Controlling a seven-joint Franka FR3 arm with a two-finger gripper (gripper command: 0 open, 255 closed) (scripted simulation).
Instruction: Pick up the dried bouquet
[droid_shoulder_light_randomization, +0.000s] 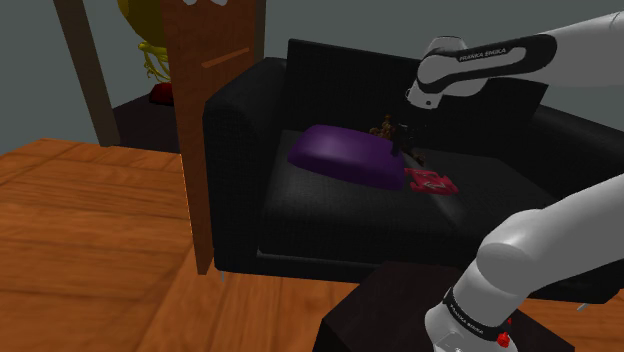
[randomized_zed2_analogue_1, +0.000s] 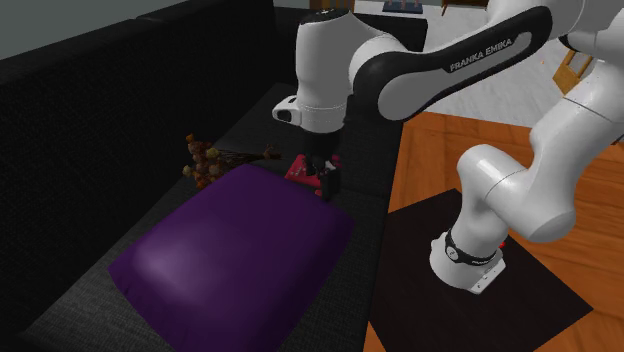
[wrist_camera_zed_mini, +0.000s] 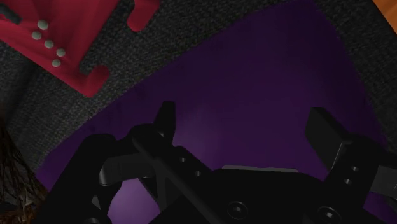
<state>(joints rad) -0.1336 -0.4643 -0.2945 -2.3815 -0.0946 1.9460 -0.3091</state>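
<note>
Hand (wrist_camera_zed_mini: 245, 124), fingers (wrist_camera_zed_mini: 164, 121) apart, over purple cushion (wrist_camera_zed_mini: 254, 76) | black sofa (droid_shoulder_light_randomization: 330, 215) | wood floor (droid_shoulder_light_randomization: 90, 220)

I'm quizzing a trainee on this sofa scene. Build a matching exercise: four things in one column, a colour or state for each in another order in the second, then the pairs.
Things
1. cushion
2. dried bouquet
3. flat piece
4. gripper

Descriptions
A. red with pale dots
B. purple
C. open, fingers apart
D. brownish, lying on the seat of the black sofa

Pairs: 1-B, 2-D, 3-A, 4-C
</note>
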